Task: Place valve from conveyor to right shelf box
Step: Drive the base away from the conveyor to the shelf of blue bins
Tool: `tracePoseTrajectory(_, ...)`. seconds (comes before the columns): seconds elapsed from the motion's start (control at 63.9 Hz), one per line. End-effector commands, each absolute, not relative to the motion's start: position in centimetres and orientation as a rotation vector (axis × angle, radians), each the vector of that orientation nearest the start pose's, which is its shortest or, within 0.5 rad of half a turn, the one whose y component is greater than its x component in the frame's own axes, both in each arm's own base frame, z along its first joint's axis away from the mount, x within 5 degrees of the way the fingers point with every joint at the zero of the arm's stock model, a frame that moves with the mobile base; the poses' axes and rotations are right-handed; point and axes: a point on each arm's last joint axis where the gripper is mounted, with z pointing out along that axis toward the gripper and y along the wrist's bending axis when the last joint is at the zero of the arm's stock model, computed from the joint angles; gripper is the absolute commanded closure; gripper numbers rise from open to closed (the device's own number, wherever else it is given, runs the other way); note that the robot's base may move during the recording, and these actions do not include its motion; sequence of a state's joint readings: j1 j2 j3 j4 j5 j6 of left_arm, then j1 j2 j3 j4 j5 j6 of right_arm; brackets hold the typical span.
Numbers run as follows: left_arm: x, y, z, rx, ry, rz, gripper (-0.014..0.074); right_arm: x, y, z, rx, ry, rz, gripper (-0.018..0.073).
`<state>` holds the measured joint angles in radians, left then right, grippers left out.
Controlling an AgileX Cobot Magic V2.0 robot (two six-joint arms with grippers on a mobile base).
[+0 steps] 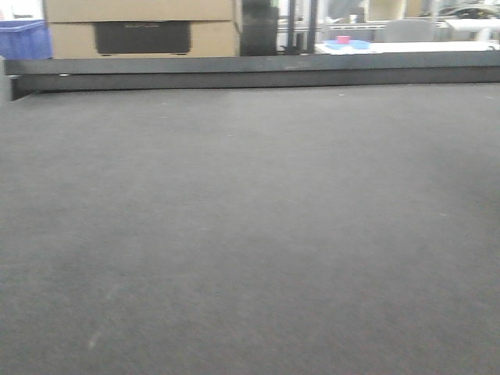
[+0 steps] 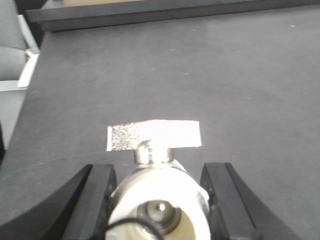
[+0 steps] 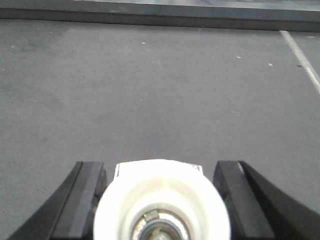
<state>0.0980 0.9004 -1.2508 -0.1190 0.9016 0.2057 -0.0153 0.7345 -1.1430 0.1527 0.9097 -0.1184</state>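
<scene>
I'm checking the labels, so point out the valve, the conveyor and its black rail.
valve [image 2: 157, 180], left wrist view, white body below the handle.
conveyor [image 1: 250, 234], front view, bare middle of the belt.
black rail [image 1: 250, 74], front view, its long front face.

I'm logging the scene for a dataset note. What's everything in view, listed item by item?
conveyor: one, dark grey, fills the foreground
rail: one, black, along the belt's far edge
left valve: one, white cap and silver handle, between the left pincer's fingers
right valve: one, white cap, between the right pincer's fingers
cardboard boxes: two, tan, stacked behind the rail, left
crate: one, blue, far left behind the rail
table: one, white, far right behind the rail
tray: one, blue, on the table, with a pink item in it
left pincer: one, black, flanking its valve; grip unclear
right pincer: one, black, flanking its valve; grip unclear
</scene>
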Motion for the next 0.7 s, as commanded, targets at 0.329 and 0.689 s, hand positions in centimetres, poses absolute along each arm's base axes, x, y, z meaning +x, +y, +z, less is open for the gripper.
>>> tracePoseTrajectory(0.329,15.26,0.52,46.21,0.082,1.956,0.037,0.0708,10.94,0.8,45.24,-0.08,1.885,0.075,0.0715)
tracePoseTrajectory(0.689,15.33,0.53,46.18,0.082,1.958,0.037,0.0708,10.94,0.8,45.24,-0.08,1.885,0.075,0.0715)
